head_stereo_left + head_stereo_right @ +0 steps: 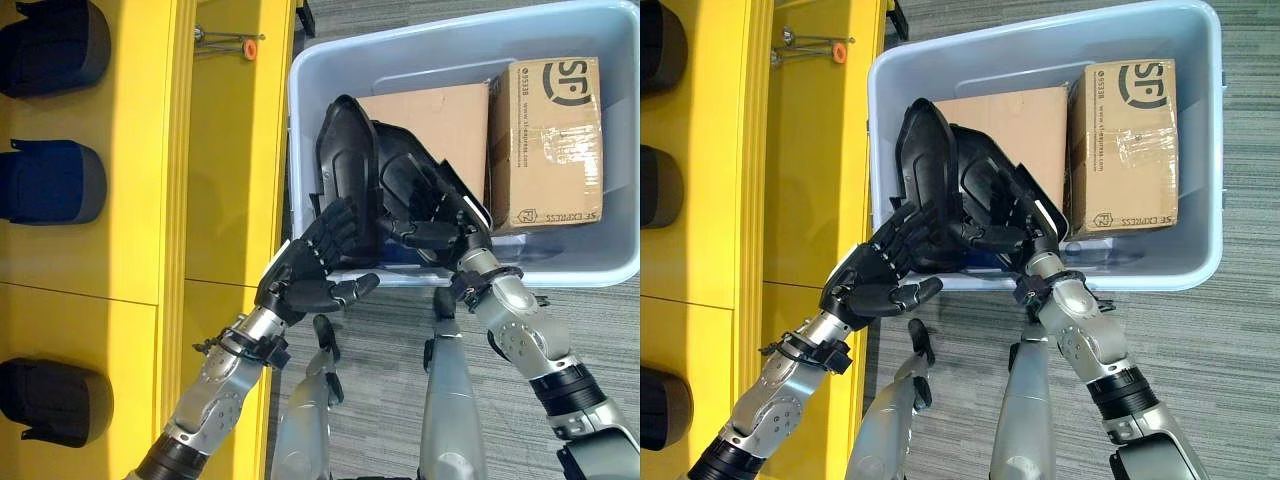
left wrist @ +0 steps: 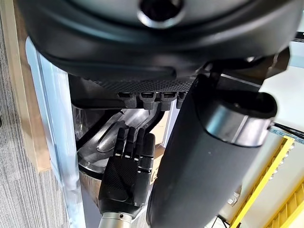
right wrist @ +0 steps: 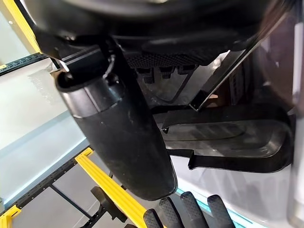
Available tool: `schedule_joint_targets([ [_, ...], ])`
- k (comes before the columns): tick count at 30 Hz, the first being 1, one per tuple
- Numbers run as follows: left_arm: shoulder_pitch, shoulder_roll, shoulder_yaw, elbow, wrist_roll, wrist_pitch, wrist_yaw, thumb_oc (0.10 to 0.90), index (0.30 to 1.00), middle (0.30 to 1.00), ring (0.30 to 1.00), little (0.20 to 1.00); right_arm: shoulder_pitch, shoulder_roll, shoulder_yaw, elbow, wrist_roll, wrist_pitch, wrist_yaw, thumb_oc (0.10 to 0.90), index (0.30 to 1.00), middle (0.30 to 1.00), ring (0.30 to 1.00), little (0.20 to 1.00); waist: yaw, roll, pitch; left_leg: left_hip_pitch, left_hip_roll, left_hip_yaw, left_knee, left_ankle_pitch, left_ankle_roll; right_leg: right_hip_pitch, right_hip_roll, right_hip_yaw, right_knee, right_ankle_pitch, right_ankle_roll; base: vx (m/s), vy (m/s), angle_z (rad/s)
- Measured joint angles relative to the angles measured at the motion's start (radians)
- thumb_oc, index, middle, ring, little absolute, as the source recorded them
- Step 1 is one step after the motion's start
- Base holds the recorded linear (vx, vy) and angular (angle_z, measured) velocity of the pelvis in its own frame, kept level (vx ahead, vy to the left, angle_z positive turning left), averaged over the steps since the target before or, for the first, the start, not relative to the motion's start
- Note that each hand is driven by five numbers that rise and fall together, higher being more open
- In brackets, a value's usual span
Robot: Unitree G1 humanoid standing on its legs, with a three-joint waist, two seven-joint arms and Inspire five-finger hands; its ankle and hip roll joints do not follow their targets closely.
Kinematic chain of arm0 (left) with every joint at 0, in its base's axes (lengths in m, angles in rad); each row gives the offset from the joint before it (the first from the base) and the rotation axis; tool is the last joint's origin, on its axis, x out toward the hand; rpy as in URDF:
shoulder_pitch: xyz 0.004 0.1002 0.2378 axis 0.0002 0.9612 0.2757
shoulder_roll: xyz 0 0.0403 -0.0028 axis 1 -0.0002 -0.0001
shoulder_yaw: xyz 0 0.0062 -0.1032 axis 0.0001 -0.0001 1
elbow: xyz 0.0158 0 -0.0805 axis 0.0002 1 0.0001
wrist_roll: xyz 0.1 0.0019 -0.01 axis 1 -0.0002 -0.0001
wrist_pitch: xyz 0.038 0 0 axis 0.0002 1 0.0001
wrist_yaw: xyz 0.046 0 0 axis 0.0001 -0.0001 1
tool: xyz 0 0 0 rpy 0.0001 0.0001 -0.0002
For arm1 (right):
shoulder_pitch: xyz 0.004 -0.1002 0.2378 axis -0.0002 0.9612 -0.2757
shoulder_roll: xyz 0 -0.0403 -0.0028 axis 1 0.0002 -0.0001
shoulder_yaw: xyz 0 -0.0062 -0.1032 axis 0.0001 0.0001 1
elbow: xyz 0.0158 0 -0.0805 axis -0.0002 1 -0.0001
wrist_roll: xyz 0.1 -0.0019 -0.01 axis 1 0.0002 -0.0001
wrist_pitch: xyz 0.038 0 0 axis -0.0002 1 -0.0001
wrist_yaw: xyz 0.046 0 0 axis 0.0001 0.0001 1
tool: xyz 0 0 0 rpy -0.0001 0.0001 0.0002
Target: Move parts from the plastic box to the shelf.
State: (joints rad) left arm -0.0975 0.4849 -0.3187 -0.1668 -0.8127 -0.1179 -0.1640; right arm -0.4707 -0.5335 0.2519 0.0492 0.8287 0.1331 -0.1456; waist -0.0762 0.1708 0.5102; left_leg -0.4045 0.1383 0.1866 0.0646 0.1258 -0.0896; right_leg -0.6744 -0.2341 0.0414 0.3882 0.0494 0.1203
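Note:
A black moulded plastic part [image 1: 350, 170] lies broad face up at the near left corner of the grey-blue plastic box [image 1: 560, 268]. It is not held; both my hands are open. My left hand [image 1: 310, 265] is over its near end with straight fingers, thumb stretched out below. My right hand [image 1: 430, 215] is at a second black part, to the right of the first, fingers spread; it shows the same way in the left wrist view [image 2: 128, 171]. The second part fills the space past my right thumb. The yellow shelf [image 1: 220, 150] runs along the left.
Two cardboard boxes [image 1: 545, 140] [image 1: 440, 120] sit inside the plastic box. The shelf holds a black part [image 1: 50, 45], a blue part [image 1: 50, 180] and another black part [image 1: 50, 400]. An orange-tipped metal pin [image 1: 230, 42] lies on the shelf near the box. Grey carpet lies below.

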Motion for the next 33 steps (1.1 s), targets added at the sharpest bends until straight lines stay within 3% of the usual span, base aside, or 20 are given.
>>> schedule_joint_targets([
  [4,-0.005,0.0,0.0,0.0,-0.001,0.0,-0.001,0.9,1.0,1.0,1.0,1.0,-0.068,0.009,-0.002,0.043,0.002,0.008,-0.009,0.9,1.0,1.0,1.0,1.0,0.004,0.0,0.0,0.0,-0.002,-0.001,0.001,0.0,0.0,-0.004,-0.003,0.001,0.009,-0.004,0.0,0.0,0.0,0.0],
  [12,-0.016,0.001,0.0,0.011,-0.005,0.006,-0.002,0.9,1.0,1.0,1.0,1.0,-0.191,0.011,-0.039,0.2,0.018,0.084,0.0,0.9,1.0,1.0,1.0,1.0,0.032,0.001,-0.001,-0.035,-0.004,-0.021,0.021,0.003,-0.005,-0.048,-0.008,-0.005,0.07,-0.032,-0.01,0.01,0.001,0.06],
  [17,-0.026,0.002,-0.002,0.036,-0.007,0.007,-0.003,0.9,1.0,1.0,1.0,1.0,-0.302,-0.041,-0.028,0.34,0.0,0.117,0.079,0.9,1.0,1.0,1.0,1.0,0.048,0.002,-0.001,-0.054,-0.004,-0.032,0.037,0.005,-0.008,-0.066,-0.012,-0.009,0.094,-0.043,-0.02,0.05,0.0,0.06],
  [24,0.008,0.018,-0.003,0.045,-0.01,0.004,-0.024,0.9,1.0,1.0,1.0,1.0,-0.514,-0.121,-0.06,0.639,0.153,0.11,0.15,0.9,1.0,1.0,1.0,1.0,0.096,0.012,-0.008,-0.131,-0.019,-0.073,0.07,0.005,-0.016,-0.139,-0.032,-0.023,0.149,-0.066,-0.021,0.03,-0.012,0.14],
  [28,0.005,0.058,-0.011,0.037,-0.047,0.003,-0.023,0.9,1.0,1.0,1.0,1.0,-0.588,-0.167,-0.071,0.657,0.168,0.07,0.163,0.9,1.0,1.0,1.0,1.0,0.12,0.013,-0.009,-0.245,-0.021,-0.098,0.173,-0.016,-0.02,-0.223,-0.039,-0.024,0.207,-0.076,-0.03,0.0,-0.064,0.12],
  [33,0.005,0.09,-0.01,0.008,-0.048,-0.015,-0.023,0.9,1.0,1.0,1.0,1.0,-0.598,-0.208,-0.1,0.65,0.241,0.011,0.156,0.9,1.0,1.0,1.0,1.0,0.162,0.013,-0.009,-0.404,-0.017,-0.146,0.406,-0.117,-0.024,-0.316,-0.045,-0.024,0.331,-0.125,-0.043,0.01,-0.101,0.11],
])
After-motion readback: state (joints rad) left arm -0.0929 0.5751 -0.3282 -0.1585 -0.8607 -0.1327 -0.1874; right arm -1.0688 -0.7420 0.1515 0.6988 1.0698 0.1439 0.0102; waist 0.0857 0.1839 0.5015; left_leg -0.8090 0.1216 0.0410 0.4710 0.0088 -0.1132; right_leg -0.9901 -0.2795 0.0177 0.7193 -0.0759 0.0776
